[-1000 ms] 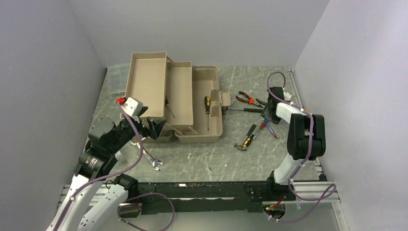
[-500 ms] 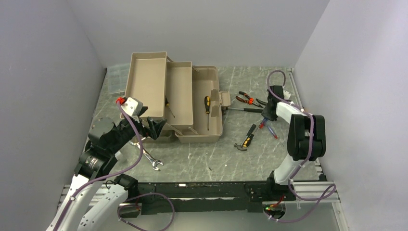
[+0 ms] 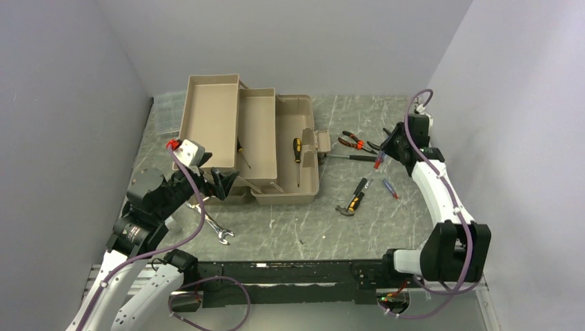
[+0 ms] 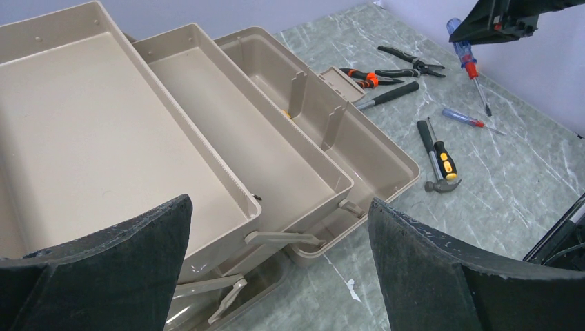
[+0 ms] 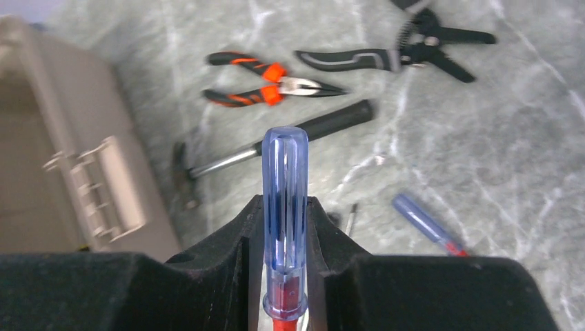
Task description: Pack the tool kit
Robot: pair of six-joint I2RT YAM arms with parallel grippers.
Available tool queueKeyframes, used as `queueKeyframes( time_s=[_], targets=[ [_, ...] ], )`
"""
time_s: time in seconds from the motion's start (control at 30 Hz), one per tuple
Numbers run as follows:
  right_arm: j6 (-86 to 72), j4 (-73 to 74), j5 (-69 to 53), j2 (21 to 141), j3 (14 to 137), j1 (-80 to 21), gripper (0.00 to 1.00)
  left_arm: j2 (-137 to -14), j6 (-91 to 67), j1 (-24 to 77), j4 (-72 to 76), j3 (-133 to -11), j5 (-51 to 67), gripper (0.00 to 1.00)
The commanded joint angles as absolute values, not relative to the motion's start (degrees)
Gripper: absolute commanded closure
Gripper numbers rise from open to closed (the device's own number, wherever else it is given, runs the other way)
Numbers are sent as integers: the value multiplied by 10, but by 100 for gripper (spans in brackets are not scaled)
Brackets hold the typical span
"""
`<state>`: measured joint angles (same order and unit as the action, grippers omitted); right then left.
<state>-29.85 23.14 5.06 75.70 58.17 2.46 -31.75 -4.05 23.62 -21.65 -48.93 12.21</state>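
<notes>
The tan toolbox point(image 3: 210, 117) stands open at the back left with its trays folded out; it also fills the left wrist view point(image 4: 90, 138). A black-yellow screwdriver point(image 3: 297, 155) lies in its bottom bin. My left gripper point(image 3: 217, 183) is open and empty just in front of the box's near corner point(image 4: 279, 203). My right gripper point(image 3: 386, 153) is shut on a blue-and-red screwdriver point(image 5: 284, 172) and holds it above the table, right of the box point(image 4: 463, 55). A steel wrench point(image 3: 214, 226) lies near the left arm.
On the table right of the box lie orange pliers point(image 3: 352, 140), black pliers point(image 3: 372, 146), a black-handled hammer point(image 3: 345, 157), a small claw hammer, a yellow-black screwdriver and a second blue screwdriver point(image 3: 390, 187). A clear organiser box point(image 3: 167, 114) sits at the back left. Walls stand close on both sides.
My right gripper has lifted the blue-and-red screwdriver off the table and risen, its arm stretching out toward the back right. The left arm has not moved.
</notes>
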Motion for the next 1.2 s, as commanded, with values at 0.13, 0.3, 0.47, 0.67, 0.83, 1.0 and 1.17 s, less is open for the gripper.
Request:
queueKeyframes(
  time_s=[0.13, 0.3, 0.47, 0.67, 0.83, 1.0, 1.17],
  targets=[
    [-290, 129, -206, 661, 590, 16, 100, -314, -41, 236, -193, -490, 131, 1],
    [-290, 97, -256, 665, 624, -58, 100, -311, -41, 236, -192, -490, 130, 0],
    [-290, 81, -232, 708, 680, -165, 100, -310, -42, 236, -192, -490, 130, 1],
    [-319, 13, -225, 792, 729, -261, 100, -310, -40, 236, -192, -490, 129, 1],
    [-345, 3, -187, 892, 809, -326, 100, -311, -40, 237, -193, -490, 127, 1],
    [-408, 5, -102, 996, 900, -358, 100, -312, -40, 237, -193, -490, 125, 1],
    [-427, 31, -24, 1076, 977, -385, 100, -312, -39, 237, -195, -490, 123, 1]
  ],
)
